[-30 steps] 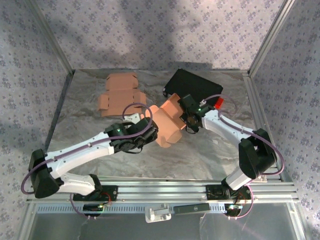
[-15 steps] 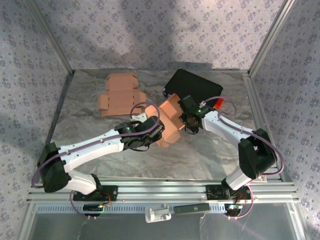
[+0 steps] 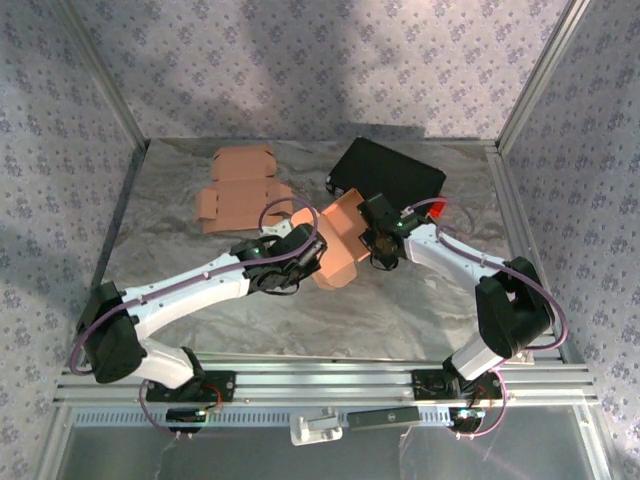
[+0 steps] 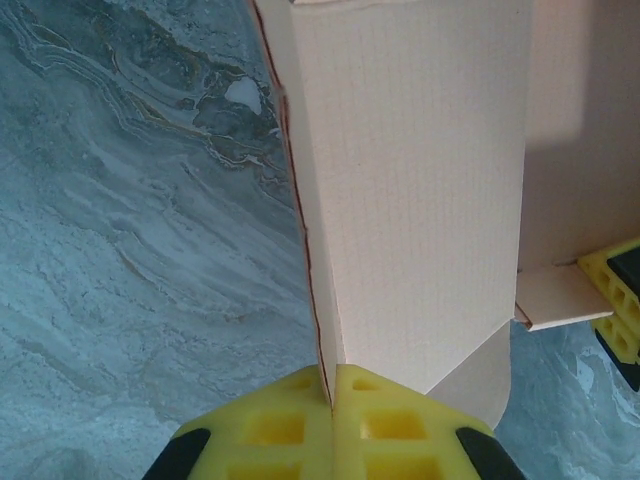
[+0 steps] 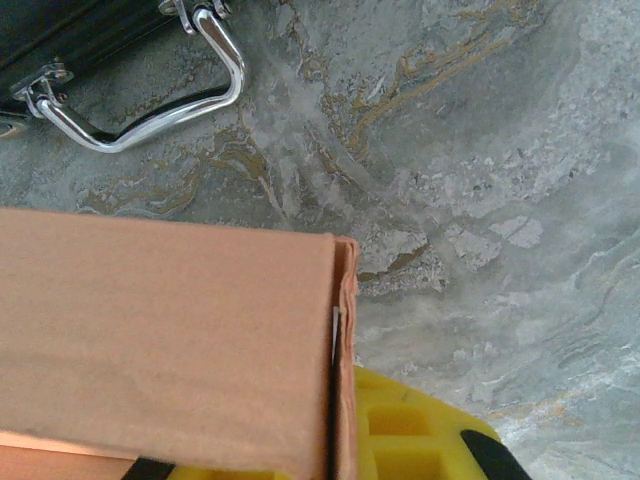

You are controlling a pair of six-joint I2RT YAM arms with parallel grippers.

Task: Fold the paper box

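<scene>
Left pincer, right pincer — both closed

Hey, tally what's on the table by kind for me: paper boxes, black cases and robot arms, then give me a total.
Paper boxes: 2 (flat paper box blank; part-folded paper box, pinched by the left gripper and the right gripper)
Black case: 1
Robot arms: 2
Total: 5
</scene>
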